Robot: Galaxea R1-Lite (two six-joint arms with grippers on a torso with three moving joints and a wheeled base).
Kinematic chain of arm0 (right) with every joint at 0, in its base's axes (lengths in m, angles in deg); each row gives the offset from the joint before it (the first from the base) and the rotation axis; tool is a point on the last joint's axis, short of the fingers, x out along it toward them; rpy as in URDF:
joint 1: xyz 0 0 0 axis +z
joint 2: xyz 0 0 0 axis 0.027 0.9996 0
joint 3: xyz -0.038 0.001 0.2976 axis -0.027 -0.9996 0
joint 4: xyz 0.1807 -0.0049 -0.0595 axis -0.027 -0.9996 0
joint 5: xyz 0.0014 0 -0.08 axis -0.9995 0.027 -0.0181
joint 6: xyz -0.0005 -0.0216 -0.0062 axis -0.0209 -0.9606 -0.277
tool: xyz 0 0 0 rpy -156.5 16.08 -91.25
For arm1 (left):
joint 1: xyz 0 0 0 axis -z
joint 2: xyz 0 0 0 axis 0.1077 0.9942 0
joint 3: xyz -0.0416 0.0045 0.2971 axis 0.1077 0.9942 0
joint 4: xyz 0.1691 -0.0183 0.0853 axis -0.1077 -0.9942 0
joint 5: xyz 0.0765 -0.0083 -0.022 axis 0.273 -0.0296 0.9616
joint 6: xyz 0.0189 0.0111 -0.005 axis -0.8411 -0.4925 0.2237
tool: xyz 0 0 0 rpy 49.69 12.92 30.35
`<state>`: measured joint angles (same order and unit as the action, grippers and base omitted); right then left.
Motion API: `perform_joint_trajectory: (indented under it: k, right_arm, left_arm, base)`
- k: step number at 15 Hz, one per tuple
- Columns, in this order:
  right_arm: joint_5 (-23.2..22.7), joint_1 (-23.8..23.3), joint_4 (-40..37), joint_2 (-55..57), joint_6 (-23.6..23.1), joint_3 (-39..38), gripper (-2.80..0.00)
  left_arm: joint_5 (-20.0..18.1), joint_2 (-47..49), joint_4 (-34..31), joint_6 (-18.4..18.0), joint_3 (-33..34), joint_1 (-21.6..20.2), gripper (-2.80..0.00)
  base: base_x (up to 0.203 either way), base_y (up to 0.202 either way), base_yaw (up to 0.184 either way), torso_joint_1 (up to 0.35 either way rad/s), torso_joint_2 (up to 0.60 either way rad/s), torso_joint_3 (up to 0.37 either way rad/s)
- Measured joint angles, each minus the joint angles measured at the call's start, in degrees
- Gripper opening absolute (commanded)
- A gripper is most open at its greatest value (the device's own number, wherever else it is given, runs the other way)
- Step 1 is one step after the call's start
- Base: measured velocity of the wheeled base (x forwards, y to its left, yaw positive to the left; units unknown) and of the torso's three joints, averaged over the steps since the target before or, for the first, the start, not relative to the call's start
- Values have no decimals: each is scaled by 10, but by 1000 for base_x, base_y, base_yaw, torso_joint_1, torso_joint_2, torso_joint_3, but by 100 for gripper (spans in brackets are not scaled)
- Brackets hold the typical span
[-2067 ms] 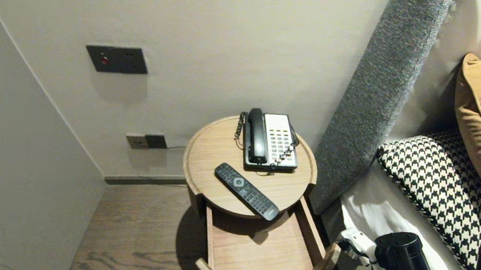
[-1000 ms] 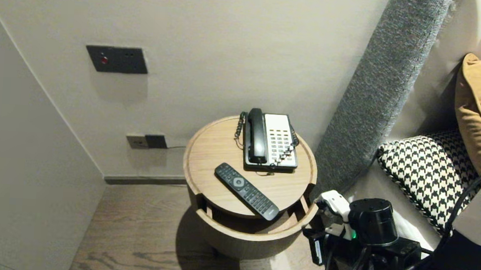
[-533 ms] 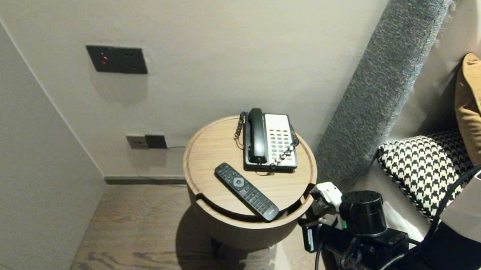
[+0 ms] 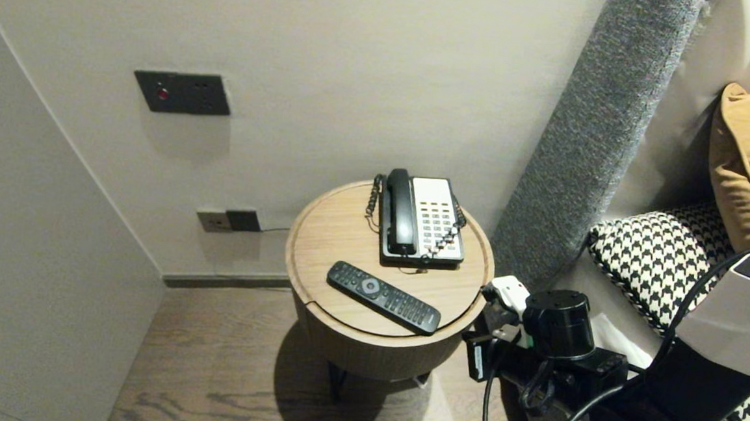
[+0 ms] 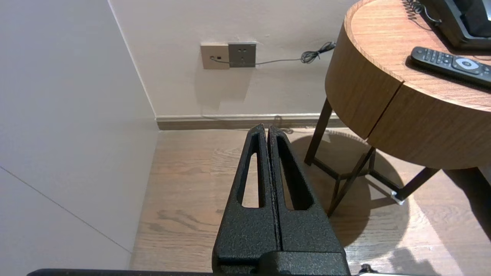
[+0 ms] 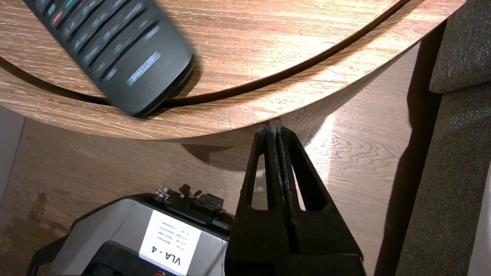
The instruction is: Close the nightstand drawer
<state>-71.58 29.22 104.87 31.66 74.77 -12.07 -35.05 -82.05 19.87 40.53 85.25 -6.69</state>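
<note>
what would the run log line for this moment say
right gripper: shut, tips against closed drawer front | remote: on table top, near phone | left gripper: shut, parked over floor

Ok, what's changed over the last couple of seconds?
The curved wooden drawer of the round wooden bedside table, pulled out before, is now pushed flush shut, with the shut right pincer at its front. The black remote control turned slightly, lying more crosswise. The black-and-white desk phone and parked left pincer stayed put.
</note>
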Motion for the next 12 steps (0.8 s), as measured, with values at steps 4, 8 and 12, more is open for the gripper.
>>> perform_joint_trajectory:
  k: [4, 8, 12]
  right_arm:
    - [0, 1, 2, -3, 0, -15, -280]
    - [-1, 1, 2, -15, 0, -51, -280]
    - [-1, 0, 1, -51, 0, -87, -280]
  left_arm:
    - [0, 0, 0, 0, 0, 0, -280]
    - [0, 0, 0, 0, 0, 0, -280]
    - [0, 0, 0, 0, 0, 0, -280]
  base:
    - [0, 0, 0, 0, 0, 0]
    - [0, 0, 0, 0, 0, 0]
    - [0, 0, 0, 0, 0, 0]
